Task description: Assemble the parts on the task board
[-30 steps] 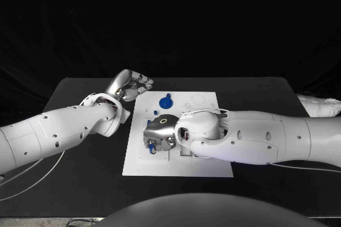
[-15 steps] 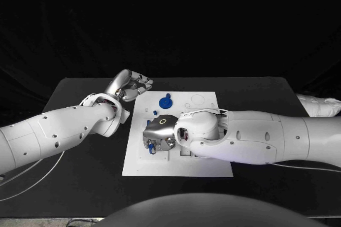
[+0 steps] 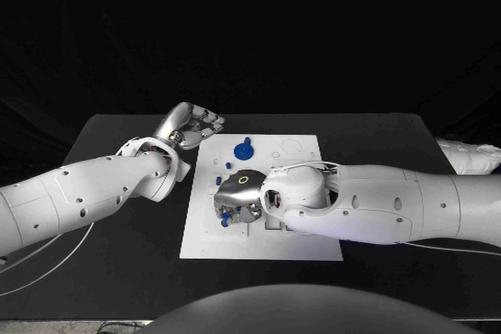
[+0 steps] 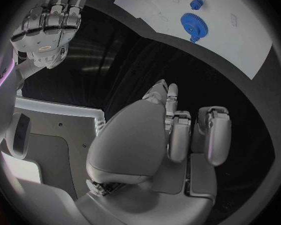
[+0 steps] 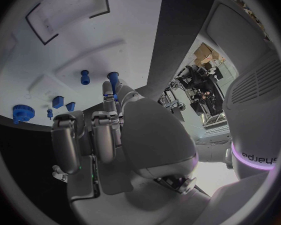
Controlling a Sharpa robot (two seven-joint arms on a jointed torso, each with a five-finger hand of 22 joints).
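The silver right hand is hovering over the white rectangular task board on the black worktop, pinching a small blue peg at its fingertips; its wrist view is showing more small blue parts lying beyond. The silver left hand is sitting curled, holding nothing, beside the board; its wrist view is showing the blue toothed gear clearly.

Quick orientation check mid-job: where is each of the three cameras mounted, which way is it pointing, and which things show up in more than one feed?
Head view: on the robot's head, looking down at the task board; both arms, curled left hand, right hand over the board.
Left wrist view: behind the left hand, facing the board's edge; blue gear.
Right wrist view: behind the right hand, facing the board; a blue part at its fingertips.
Shared: the gear appears in all three.
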